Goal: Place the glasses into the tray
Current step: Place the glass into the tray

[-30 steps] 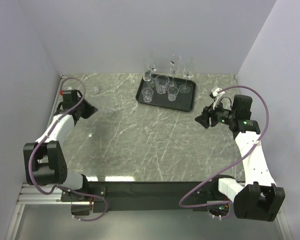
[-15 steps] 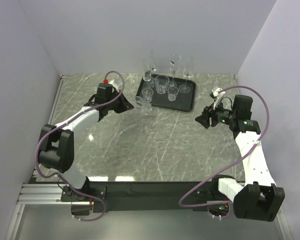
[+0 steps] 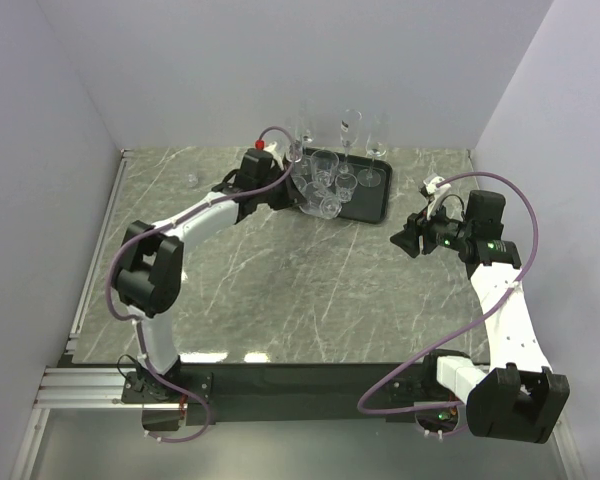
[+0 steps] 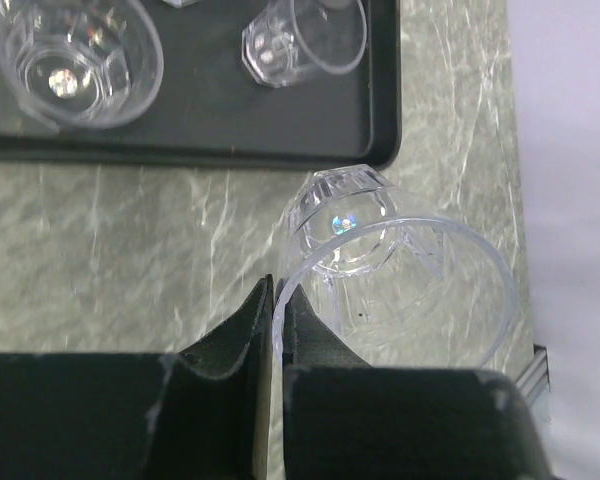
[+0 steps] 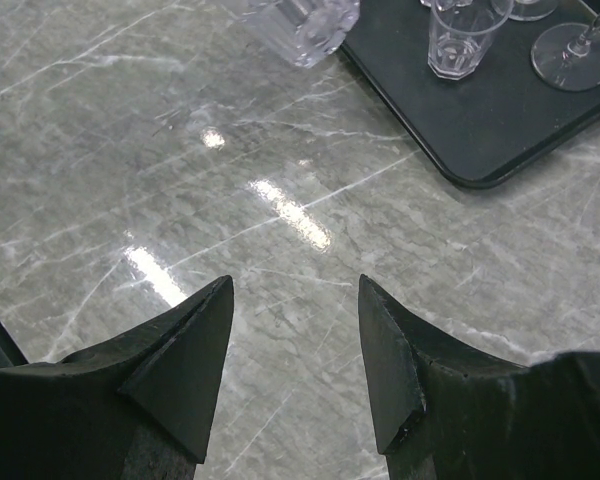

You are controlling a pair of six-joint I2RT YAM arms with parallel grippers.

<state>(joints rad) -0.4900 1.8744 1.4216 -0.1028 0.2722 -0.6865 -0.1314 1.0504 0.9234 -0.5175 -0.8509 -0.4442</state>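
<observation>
Left gripper [image 4: 275,330], clamping a tumbler [image 4: 380,270], has swung across to the tray [image 4: 200,110]; right gripper [image 5: 295,330] open, unmoved.

Black tray [image 3: 366,207] loaded; one held tumbler [image 4: 395,280] outside it.
Clear stemmed flutes [image 3: 350,128] and short tumblers [image 4: 75,62] stand upright on the low-rimmed, round-cornered tray. The held tumbler, faceted at its base, is tilted in the left gripper at the tray's edge, base toward the rim.

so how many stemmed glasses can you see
4, upright along the far edge of the tray: two left glasses, middle glass, right glass. The left arm could hide another.
</observation>
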